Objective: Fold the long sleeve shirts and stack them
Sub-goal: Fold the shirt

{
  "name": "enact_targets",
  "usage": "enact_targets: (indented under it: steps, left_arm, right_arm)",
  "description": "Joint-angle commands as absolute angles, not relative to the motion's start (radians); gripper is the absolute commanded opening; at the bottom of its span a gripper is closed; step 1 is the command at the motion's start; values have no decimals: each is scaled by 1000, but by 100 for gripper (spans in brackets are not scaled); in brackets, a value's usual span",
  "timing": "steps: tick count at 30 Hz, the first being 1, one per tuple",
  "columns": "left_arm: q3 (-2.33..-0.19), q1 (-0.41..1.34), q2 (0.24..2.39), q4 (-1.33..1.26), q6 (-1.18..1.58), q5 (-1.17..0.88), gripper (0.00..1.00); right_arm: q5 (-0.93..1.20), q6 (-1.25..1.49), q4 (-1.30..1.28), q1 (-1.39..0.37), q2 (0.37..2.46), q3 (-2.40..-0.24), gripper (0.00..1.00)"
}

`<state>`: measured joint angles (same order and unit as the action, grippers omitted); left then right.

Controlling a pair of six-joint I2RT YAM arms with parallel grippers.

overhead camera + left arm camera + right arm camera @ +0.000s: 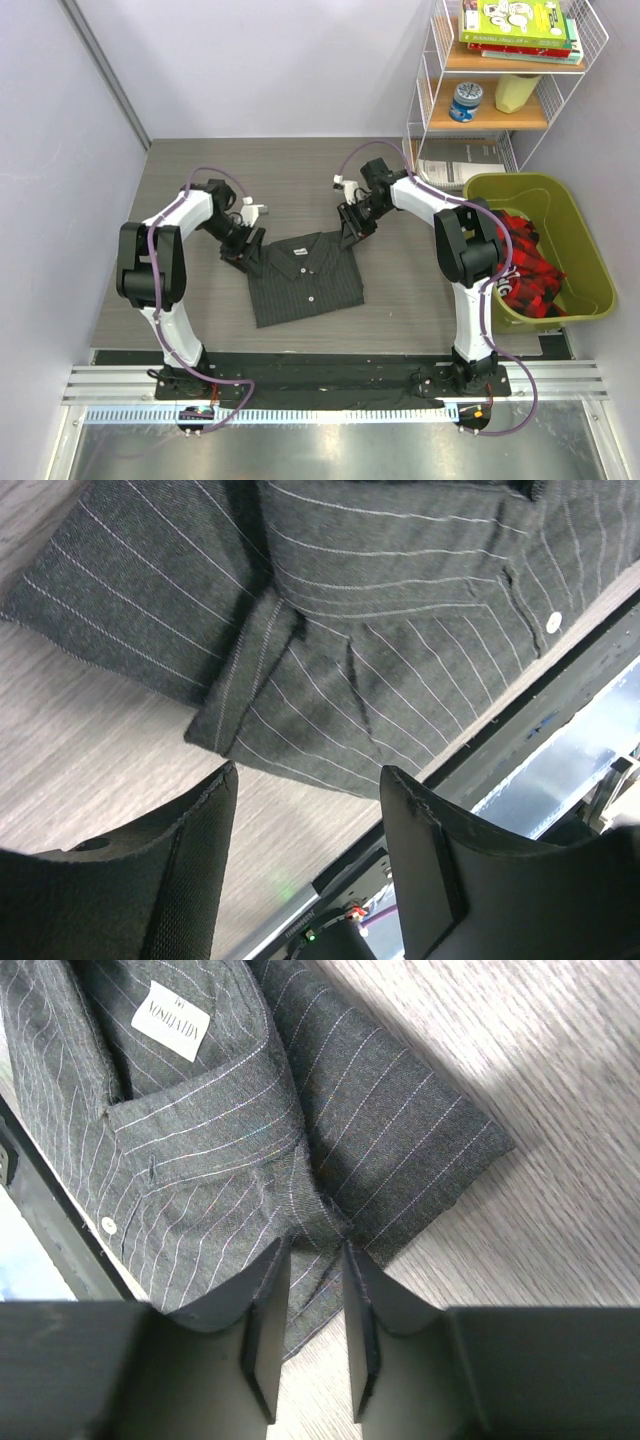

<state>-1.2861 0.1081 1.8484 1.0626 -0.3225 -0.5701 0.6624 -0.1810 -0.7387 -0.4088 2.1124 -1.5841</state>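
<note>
Jaws beside shirt (305, 285), collar far-end.

One shirt (305, 275), two grippers (243, 252) (352, 228)

You're looking at a shirt (303, 272) of soft, matt woven cloth, charcoal with fine pale pinstripes. It has a white fabric label (178, 1020) and a small glossy button (552, 623). The table (300, 170) has a matt grey wood-grain finish. On the left end effector (305, 780) the fingers (190, 860) are matt black plastic with a fine rough texture. Those of the right end effector (313, 1250) look smoother. The bin (520, 192) is olive plastic with a slight sheen and holds red plaid cloth (525, 270). The shelf (490, 120) is white-coated wire with pale wooden boards.
</note>
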Motion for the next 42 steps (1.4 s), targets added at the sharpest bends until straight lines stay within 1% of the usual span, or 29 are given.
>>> enact_targets:
  steps: [1,4,9,10,11,15,16,17,20,21,23,24,26,27,28,29,31,32,35,42]
  left_arm:
    - [-1279,101,1862,1016,-339,-580,59]
    - [-1281,101,1871,988,-310,-555,58]
    - [-1275,98,1864,971,-259,-462,57]
    - [-1272,94,1859,968,-256,-454,57]
    - [-1267,92,1849,965,-253,-436,58]
    - [-1255,91,1844,959,-252,-462,57]
    - [-1256,91,1847,959,-247,-469,57]
    - [-1258,91,1851,960,-248,-480,56]
    - [-1262,91,1852,960,-252,-528,49]
    - [-1262,92,1847,956,-250,-543,45]
    - [-1261,92,1847,951,-241,-548,40]
    - [-1264,92,1850,951,-242,-557,35]
    - [-1267,91,1852,956,-241,-561,31]
    - [-1269,92,1852,960,-242,-568,26]
    - [-1266,91,1848,960,-242,-572,24]
    - [-1264,91,1847,960,-241,-574,22]
    - [-1262,91,1841,962,-239,-580,15]
    - [-1264,92,1838,963,-235,-580,9]
    - [-1270,92,1822,976,-235,-592,0]
    - [-1275,91,1773,999,-241,-603,0]
  right_arm:
    - [703,-190,-741,-414,2094,-1600,29]
    - [707,-186,-747,-414,2105,-1605,28]
    - [701,-184,-755,-414,2115,-1617,33]
    - [695,-184,-758,-414,2117,-1618,36]
    - [693,-184,-758,-414,2117,-1617,37]
    - [706,-187,-758,-414,2117,-1618,35]
    - [706,-187,-758,-414,2117,-1618,34]
    - [709,-187,-758,-414,2117,-1620,30]
    - [721,-192,-758,-413,2114,-1623,25]
    - [724,-192,-756,-413,2109,-1621,21]
    - [726,-192,-758,-411,2106,-1620,18]
    - [726,-192,-758,-411,2103,-1620,14]
    - [723,-192,-758,-410,2103,-1620,9]
    - [721,-192,-756,-410,2100,-1620,3]
    - [721,-190,-758,-405,2099,-1620,1]
    - [718,-190,-758,-405,2095,-1618,1]
    - [715,-189,-759,-399,2088,-1615,1]
    - [716,-187,-759,-396,2085,-1615,1]
    - [716,-187,-759,-390,2056,-1600,1]
    - [707,-193,-755,-377,1984,-1560,1]
